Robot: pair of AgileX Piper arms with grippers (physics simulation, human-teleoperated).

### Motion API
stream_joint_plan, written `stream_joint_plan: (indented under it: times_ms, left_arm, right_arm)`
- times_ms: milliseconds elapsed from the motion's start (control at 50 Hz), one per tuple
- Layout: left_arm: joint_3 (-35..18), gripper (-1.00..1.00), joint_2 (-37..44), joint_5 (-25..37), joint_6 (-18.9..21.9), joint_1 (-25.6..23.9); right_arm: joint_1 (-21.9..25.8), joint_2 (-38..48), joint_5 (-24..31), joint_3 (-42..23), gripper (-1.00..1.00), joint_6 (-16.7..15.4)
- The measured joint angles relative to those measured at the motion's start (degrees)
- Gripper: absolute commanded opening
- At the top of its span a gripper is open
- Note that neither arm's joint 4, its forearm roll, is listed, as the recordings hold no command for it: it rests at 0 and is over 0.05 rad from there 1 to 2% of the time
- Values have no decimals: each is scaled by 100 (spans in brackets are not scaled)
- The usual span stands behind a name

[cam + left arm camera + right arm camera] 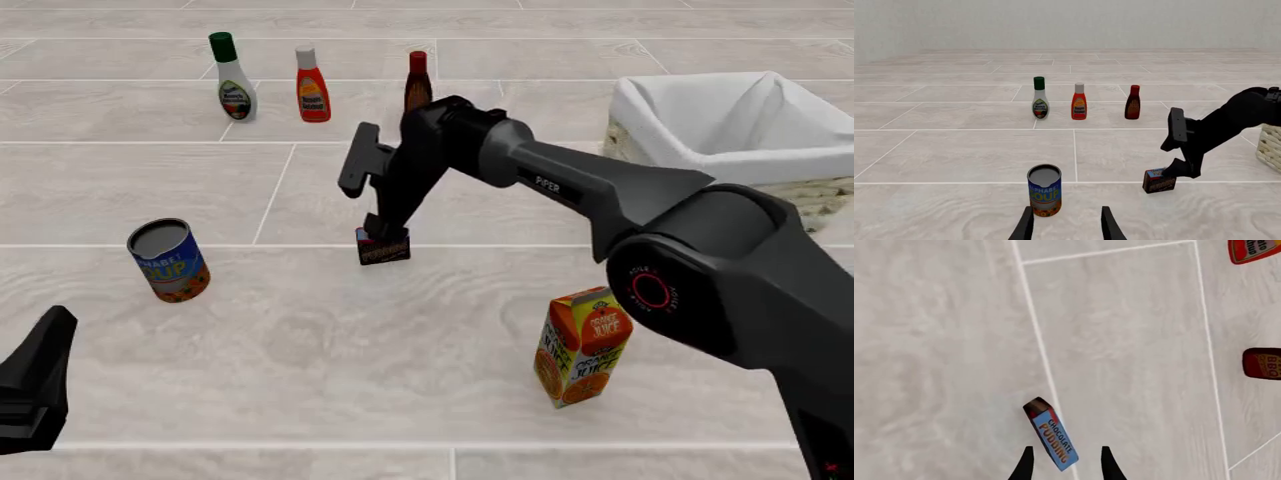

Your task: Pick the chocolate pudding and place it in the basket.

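Pale, marbled tile surface (441, 340) with thin white seams, backed by a plain light wall. Near its middle, small dark brown chocolate pudding box (383, 246) with a light blue-and-red top strip, standing on the surface on a narrow side. Right pincer (387, 228) poised directly above, fingers spread wide, holding nothing, tips level with the box's top; contact impossible to judge. Seen from the right wrist, box (1052, 434) lying between the two dark fingertips (1025, 464), long axis slanted across the gap, blue lettered face up. Off to the right and farther back, large square cream wicker basket (801, 185) with white cloth liner. Left pincer (1066, 226) low at the near left, open and empty, facing a cylindrical soup can (1045, 190).
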Motion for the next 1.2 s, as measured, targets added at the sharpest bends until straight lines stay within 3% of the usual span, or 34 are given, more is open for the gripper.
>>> stream_joint_plan:
  times_ms: [1200]
  left_arm:
    - [0, 100, 0, 1, 0, 0]
  right_arm:
    - [9, 850, 221, -724, 100, 95]
